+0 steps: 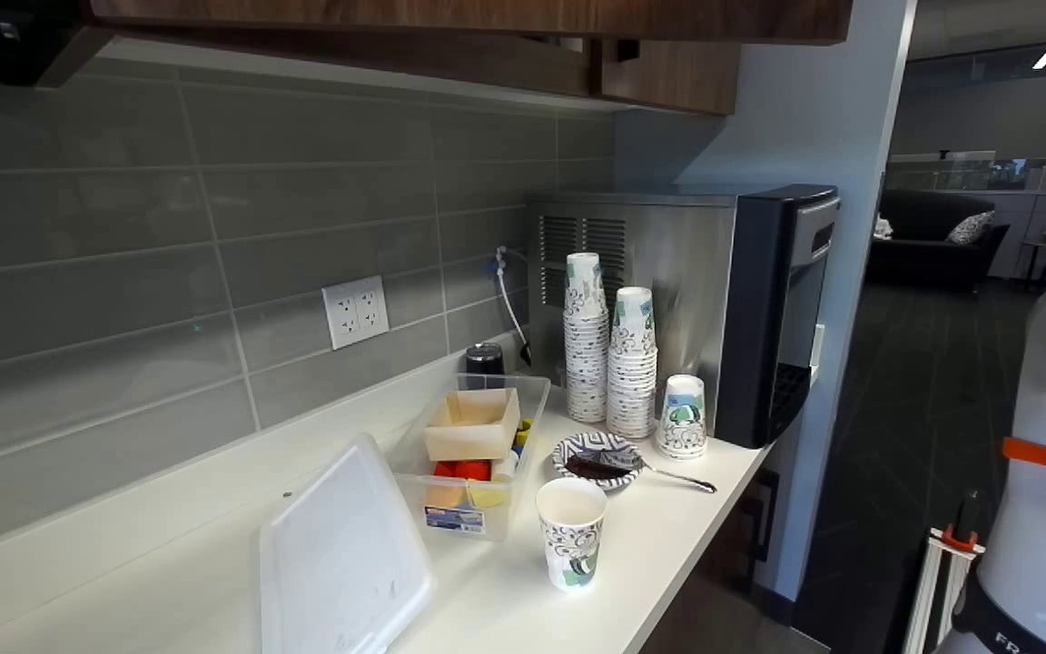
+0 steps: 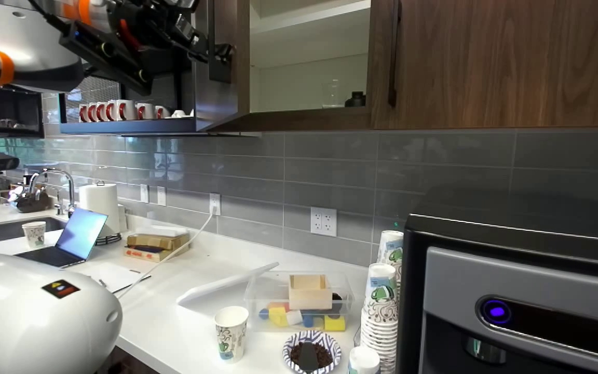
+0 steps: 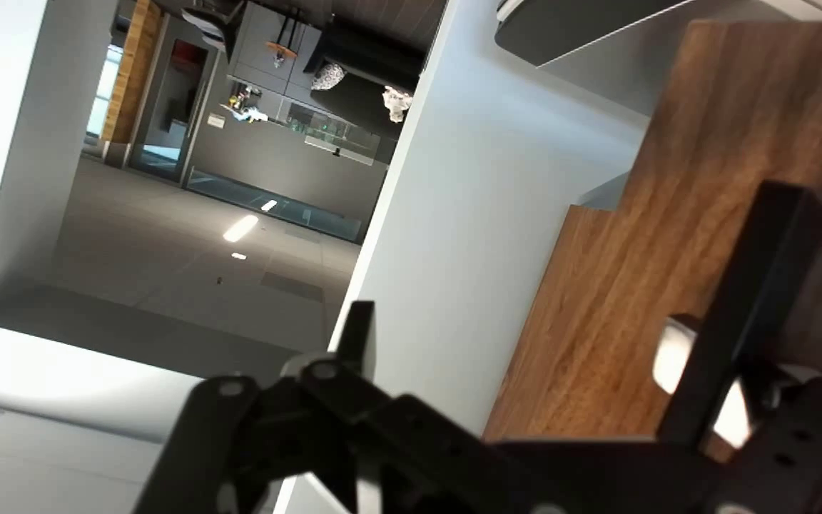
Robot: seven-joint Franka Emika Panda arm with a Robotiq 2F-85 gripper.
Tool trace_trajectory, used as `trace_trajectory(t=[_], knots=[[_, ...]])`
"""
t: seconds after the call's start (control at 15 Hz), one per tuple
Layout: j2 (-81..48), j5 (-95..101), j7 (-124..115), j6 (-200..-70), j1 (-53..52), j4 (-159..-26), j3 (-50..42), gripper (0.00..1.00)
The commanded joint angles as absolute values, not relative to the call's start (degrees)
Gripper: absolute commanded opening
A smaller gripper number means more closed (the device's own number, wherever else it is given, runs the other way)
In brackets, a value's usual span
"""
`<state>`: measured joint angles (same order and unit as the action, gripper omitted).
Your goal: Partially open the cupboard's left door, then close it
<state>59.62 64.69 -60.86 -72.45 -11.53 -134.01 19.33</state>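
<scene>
The cupboard (image 2: 304, 120) hangs on the grey tiled wall (image 2: 330, 179), above the white counter (image 1: 636, 525); its left door (image 1: 487, 15) stands swung outward, baring the shelf space in an exterior view, where a clear glass vessel (image 2: 333, 93) sits beside a small dark object (image 2: 355, 99); the twin door (image 2: 512, 62) is closed.

At the left door's black bar handle (image 3: 746, 307) is the gripper (image 3: 525, 343), its two fingers spread well apart in the wrist view; one finger seems to pass behind the bar, though it is too dark there to be sure whether it touches; the robot arm (image 2: 39, 49) fills the upper left of an exterior view.

On the counter below, a clear plastic bin (image 1: 497, 525) holds coloured blocks (image 1: 464, 470) and a pale box (image 1: 473, 443); a white lid (image 1: 341, 545) stands tilted just beside the bin; an upright paper cup (image 1: 572, 540) is near both, and near it a patterned bowl (image 1: 588, 441) with dark contents and a utensil (image 1: 686, 479) across its rim; past the bowl stand stacks of upturned paper cups (image 1: 632, 381), next to a steel-sided dispenser (image 1: 677, 272) with a black front.
</scene>
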Motion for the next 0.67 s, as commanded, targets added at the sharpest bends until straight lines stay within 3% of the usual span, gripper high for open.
trace_trajectory(t=[0.0, 0.6], knots=[[58.4, 72.2, -58.4, -77.2, -12.7, -132.4, 14.0, 1.0], [52.0, 79.1, -54.5, -99.6, -11.5, -126.1, 1.4, 1.0]])
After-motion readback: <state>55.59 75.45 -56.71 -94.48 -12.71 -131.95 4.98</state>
